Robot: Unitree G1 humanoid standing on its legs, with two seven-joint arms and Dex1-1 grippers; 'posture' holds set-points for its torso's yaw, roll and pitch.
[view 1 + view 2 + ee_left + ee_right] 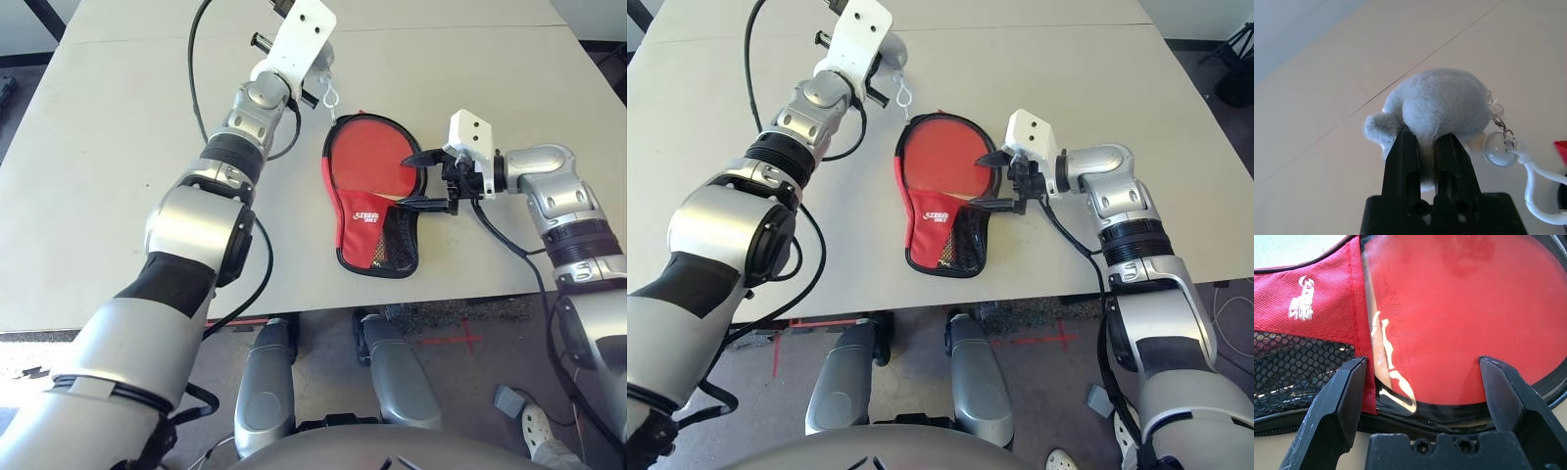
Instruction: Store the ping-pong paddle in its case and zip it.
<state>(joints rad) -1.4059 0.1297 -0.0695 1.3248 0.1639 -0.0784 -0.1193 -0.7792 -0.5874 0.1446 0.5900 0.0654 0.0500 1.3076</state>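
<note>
The case (370,230) lies on the table with its round end unzipped and its red flap, white logo and black mesh pocket (1298,362) covering the narrow end. Inside the round end the ping-pong paddle (367,157) shows its red face (1464,308); the handle is hidden under the flap. My right gripper (407,181) stands open at the case's right rim, one finger over the paddle face and one by the mesh pocket, holding nothing (1420,367). Farther back on the table, my left gripper (1427,142) is shut on a fluffy grey-white plush toy.
A white cord and clear bead (1497,148) hang from the plush toy, just behind the case's round end (904,95). The pale table (118,147) has a seam across the back, and its front edge runs just below the case. Black cables trail along both arms.
</note>
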